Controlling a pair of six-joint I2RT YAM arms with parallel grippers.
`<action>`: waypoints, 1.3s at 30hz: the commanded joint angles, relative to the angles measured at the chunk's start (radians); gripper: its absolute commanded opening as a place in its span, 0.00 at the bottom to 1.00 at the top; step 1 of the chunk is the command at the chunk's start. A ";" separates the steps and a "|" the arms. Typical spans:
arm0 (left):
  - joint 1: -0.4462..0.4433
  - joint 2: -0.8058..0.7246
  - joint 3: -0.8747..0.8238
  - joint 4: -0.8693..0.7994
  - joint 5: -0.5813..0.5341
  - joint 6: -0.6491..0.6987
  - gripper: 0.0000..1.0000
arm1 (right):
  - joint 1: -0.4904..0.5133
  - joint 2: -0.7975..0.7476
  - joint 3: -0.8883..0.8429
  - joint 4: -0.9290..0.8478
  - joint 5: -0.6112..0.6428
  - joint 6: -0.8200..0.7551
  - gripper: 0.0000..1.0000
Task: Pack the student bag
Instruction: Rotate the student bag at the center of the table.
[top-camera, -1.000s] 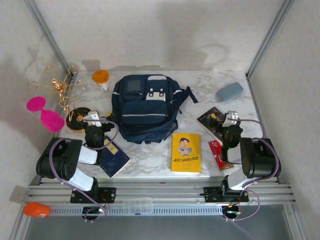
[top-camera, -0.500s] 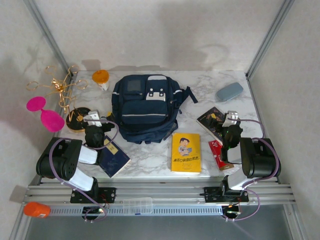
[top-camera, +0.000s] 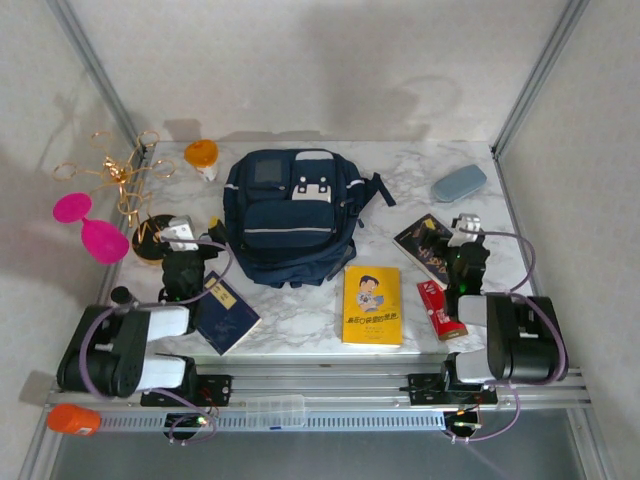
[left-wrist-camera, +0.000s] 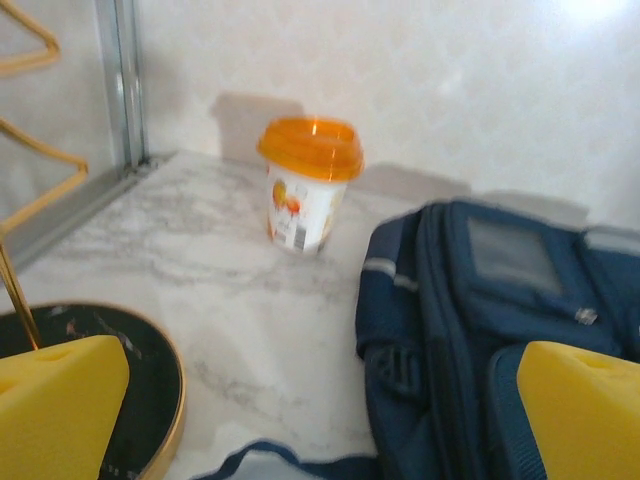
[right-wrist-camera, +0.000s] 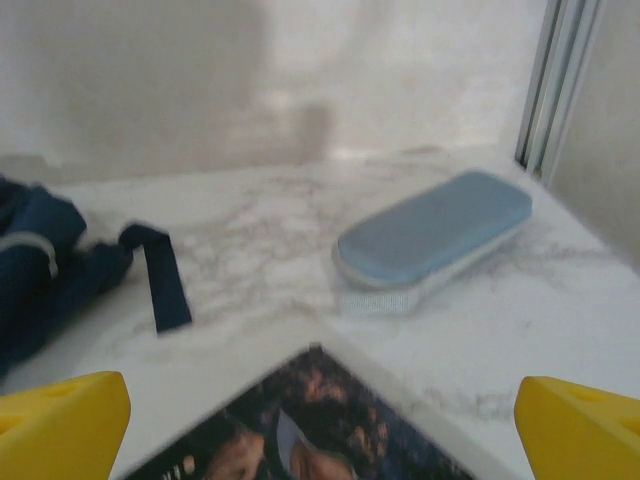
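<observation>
Top external: student bag (top-camera: 290, 215) separates left gripper (top-camera: 188, 233) and right gripper (top-camera: 466, 226), both wide-open, empty.

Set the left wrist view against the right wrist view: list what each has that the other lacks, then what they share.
Left wrist, not right: an orange-lidded cup and a gold-rimmed black base. Right wrist, not left: a light blue case and a dark-covered book. Both: the student bag, the marble table, open yellow fingers.
</observation>
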 joint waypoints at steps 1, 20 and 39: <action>0.005 -0.133 0.029 -0.203 0.021 -0.037 0.99 | 0.005 -0.080 0.064 -0.190 0.024 0.077 0.99; 0.011 -0.487 0.199 -0.905 0.099 -0.681 0.99 | -0.025 -0.282 0.179 -0.789 -0.271 0.597 0.99; -0.533 -0.438 0.161 -1.002 0.034 -1.030 0.99 | 0.387 -0.083 0.338 -0.855 -0.345 0.804 0.96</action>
